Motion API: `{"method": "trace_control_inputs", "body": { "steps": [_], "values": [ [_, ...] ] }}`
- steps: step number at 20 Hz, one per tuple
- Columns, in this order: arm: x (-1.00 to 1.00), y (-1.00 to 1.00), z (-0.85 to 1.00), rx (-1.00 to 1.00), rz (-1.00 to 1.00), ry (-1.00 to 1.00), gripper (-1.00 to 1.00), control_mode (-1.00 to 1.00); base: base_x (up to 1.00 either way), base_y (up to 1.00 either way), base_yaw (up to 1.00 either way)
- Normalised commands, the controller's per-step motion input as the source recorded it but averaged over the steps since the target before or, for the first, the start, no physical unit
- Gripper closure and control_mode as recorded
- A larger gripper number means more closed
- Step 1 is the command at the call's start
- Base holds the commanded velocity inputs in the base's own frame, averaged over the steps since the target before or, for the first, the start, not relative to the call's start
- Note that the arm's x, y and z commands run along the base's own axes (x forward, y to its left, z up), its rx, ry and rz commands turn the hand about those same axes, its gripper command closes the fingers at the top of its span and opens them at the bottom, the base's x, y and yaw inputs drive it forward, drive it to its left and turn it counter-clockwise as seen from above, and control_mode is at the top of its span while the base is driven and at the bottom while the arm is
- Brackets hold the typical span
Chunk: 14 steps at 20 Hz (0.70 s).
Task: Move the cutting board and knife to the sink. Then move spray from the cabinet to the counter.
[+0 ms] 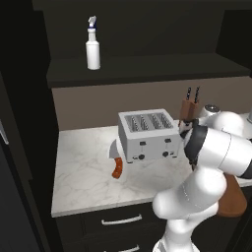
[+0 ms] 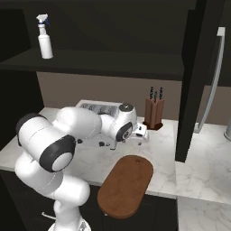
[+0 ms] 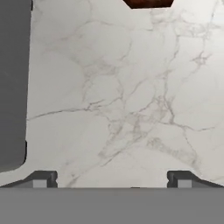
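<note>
The gripper [image 3: 112, 179] hangs over bare marble counter [image 3: 131, 96], jaws spread wide with nothing between them. The cutting board [image 2: 125, 185] lies at the counter's front edge, partly overhanging it. The knife [image 1: 116, 165] rests by the toaster [image 1: 146, 134] — its orange handle toward the front. The spray [image 1: 92, 45] stands on the cabinet [image 1: 147, 71] shelf.

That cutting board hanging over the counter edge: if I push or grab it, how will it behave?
The cutting board looks like a rigid wooden slab, so it should not flex. Much of it overhangs the counter edge, so a downward press on the near end may tip it off. Lying flat, it probably slides on the smooth marble rather than rolls.
</note>
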Motion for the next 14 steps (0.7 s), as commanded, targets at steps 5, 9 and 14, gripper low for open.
{"method": "trace_control_inputs", "body": {
  "steps": [5,9,14],
  "values": [
    [-0.29,-0.01,0.32,0.06,-0.07,0.21,-1.00,-1.00,0.00,0.00,0.00],
    [-0.44,-0.05,0.31,0.12,-0.06,0.18,-1.00,-1.00,0.00,0.00,0.00],
    [-0.43,-0.07,0.32,0.18,-0.10,0.14,-1.00,-1.00,0.00,0.00,0.00]
  ]
}}
